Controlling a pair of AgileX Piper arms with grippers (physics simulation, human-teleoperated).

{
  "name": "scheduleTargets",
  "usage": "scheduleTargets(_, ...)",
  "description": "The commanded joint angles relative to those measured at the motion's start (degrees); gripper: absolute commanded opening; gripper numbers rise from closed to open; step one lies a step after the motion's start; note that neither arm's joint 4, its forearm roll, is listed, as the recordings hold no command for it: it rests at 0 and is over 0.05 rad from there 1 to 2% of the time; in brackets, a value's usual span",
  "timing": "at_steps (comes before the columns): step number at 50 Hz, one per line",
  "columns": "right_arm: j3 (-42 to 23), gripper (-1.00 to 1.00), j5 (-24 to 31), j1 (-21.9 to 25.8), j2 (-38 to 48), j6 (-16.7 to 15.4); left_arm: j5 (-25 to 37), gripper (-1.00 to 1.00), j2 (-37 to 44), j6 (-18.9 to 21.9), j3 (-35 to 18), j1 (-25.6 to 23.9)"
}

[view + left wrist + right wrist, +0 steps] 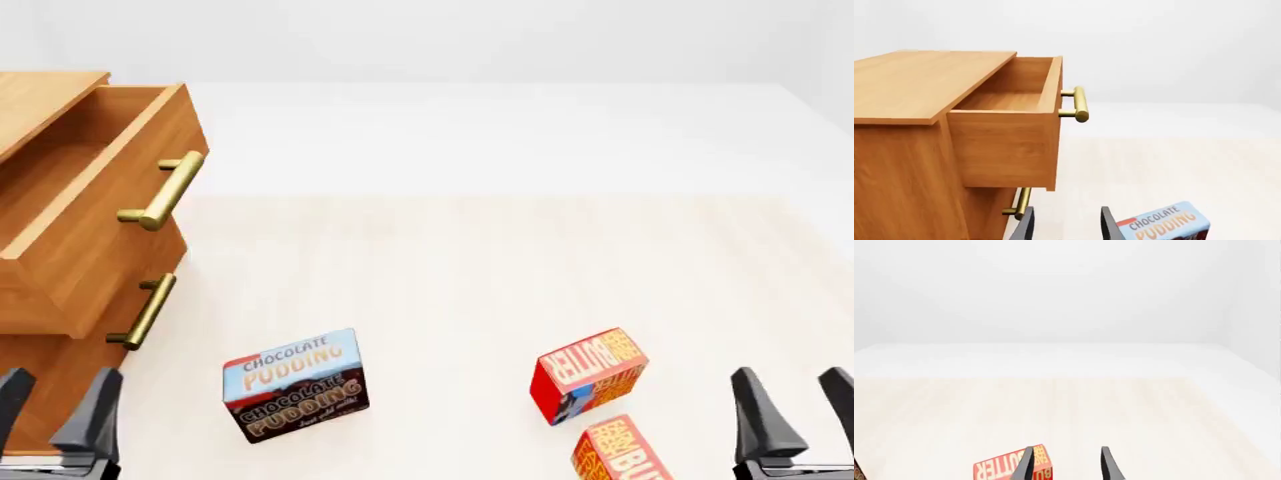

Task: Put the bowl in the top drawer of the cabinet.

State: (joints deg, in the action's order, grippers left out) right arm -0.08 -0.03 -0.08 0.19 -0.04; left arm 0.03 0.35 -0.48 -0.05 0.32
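Both grippers, left (56, 410) and right (790, 410), sit low at near edge, jaws apart, holding nothing. Cabinet (34, 100) far left, top drawer (94, 215) pulled out. Pudding box (294, 384), two butter boxes (587, 372) on table (454, 270). Bowl not visible.

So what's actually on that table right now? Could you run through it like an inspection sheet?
Surface: pale wooden table, bare in the middle.
Job's things: cabinet at the left; top drawer pulled open, with nothing visible in the part that shows; lower drawer shut; no bowl seen in any view.
Clutter: chocolate pudding box; two red butter boxes.
Grippers: left gripper and right gripper both open, holding nothing.
Cables: nothing seen.
Surroundings: plain white backdrop.
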Motion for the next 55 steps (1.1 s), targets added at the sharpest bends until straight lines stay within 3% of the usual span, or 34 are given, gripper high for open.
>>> scheduleTargets(1,-0.2,1.00,-0.1,-0.1,0.4,-0.1,-0.9,1.00,2.5,-2.0,-0.1,1.4)
scheduleTargets(6,-0.2,1.00,0.0,-0.4,0.2,-0.1,0.7,1.00,1.0,-1.7,0.0,1.0)
scheduleTargets(10,-0.2,1.00,-0.1,-0.4,0.1,-0.3,-3.0,1.00,6.9,-3.1,-0.1,3.1)
scheduleTargets(12,-0.2,1.00,-0.1,-0.5,0.1,-0.3,-1.2,1.00,5.4,-2.4,-0.8,2.5)
scheduleTargets(15,-0.2,1.00,-0.1,-0.3,0.1,-0.6,-1.1,1.00,9.5,-8.0,-2.5,3.0)
scheduleTargets(21,-0.2,1.00,0.0,-0.6,0.1,-0.4,6.2,1.00,8.2,-6.2,-6.7,-3.8)
scheduleTargets(22,-0.2,1.00,-0.1,-0.8,0.1,-0.3,9.1,1.00,9.0,-8.1,-8.5,-6.6)
scheduleTargets(25,-0.2,1.00,-0.1,-1.0,0.0,0.0,13.2,1.00,8.7,-5.8,-11.7,-9.8)
scheduleTargets(33,-0.2,1.00,-0.1,-0.9,0.0,-0.1,17.1,1.00,11.8,-5.1,-15.7,-12.9)
scheduleTargets(45,-0.2,1.00,-0.1,-1.1,0.0,-0.3,21.9,1.00,18.5,1.0,-21.1,-21.1)
scheduleTargets(52,-0.2,1.00,-0.2,-1.2,0.0,-0.2,22.6,1.00,23.0,0.3,-22.9,-24.3)
scheduleTargets(55,-0.2,1.00,-0.1,-1.2,0.0,-0.3,22.4,1.00,27.3,-0.2,-23.4,-28.7)
